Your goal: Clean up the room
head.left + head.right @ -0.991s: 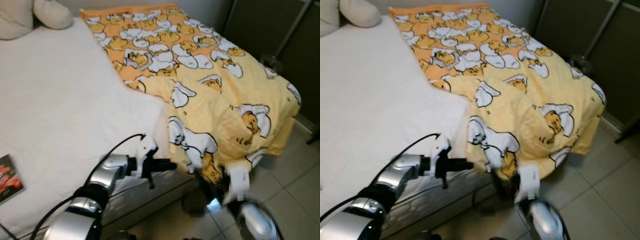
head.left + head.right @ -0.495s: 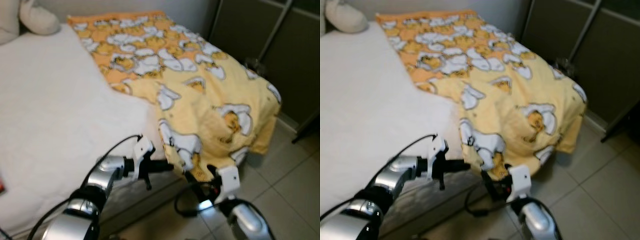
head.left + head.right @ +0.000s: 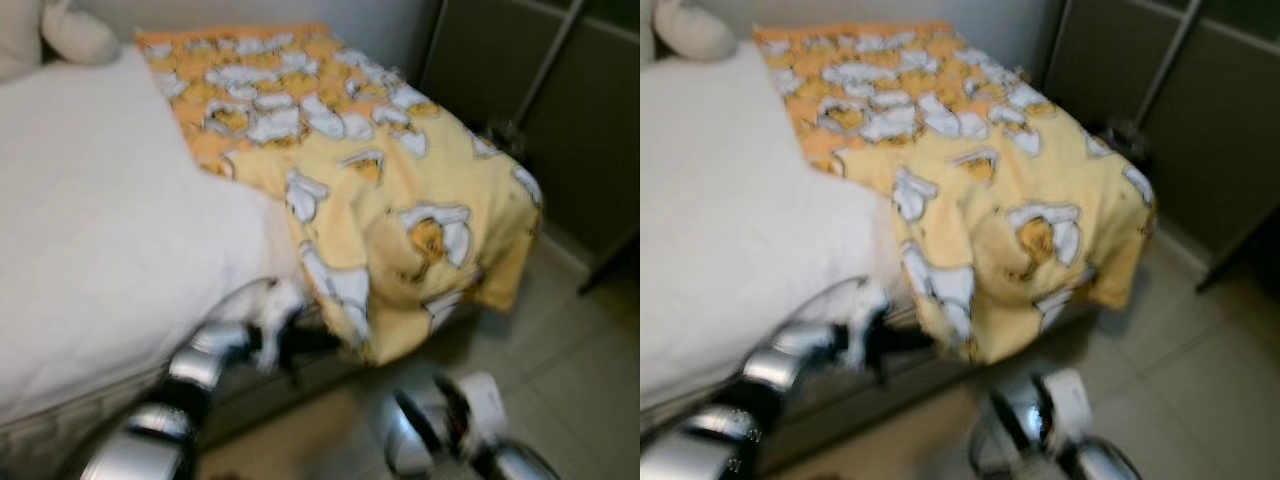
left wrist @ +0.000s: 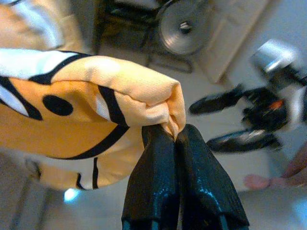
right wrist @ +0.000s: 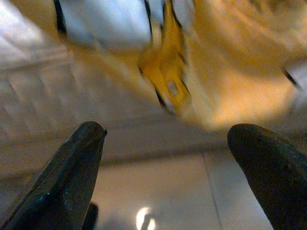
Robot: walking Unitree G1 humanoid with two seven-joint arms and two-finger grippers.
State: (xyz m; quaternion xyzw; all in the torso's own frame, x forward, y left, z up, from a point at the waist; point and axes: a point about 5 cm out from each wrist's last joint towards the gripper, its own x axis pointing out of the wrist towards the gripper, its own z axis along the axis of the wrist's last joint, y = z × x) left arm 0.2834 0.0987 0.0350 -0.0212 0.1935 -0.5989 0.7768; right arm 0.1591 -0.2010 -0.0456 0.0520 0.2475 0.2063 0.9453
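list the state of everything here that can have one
yellow cartoon blanket: bunched over the bed's right side, one corner draped off the edge, a fold pinched.
left gripper: shut on the blanket fold.
right gripper: open, holding nothing, low near the floor.
white mattress sheet: uncovered.

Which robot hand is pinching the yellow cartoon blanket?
The left gripper: its black fingers are shut on a fold of the yellow cartoon-print blanket. The right gripper hangs open above the floor, holding nothing.

Right claw (image 5: 168, 177) dropped away from blanket (image 3: 400, 200) hem, fingers spread.
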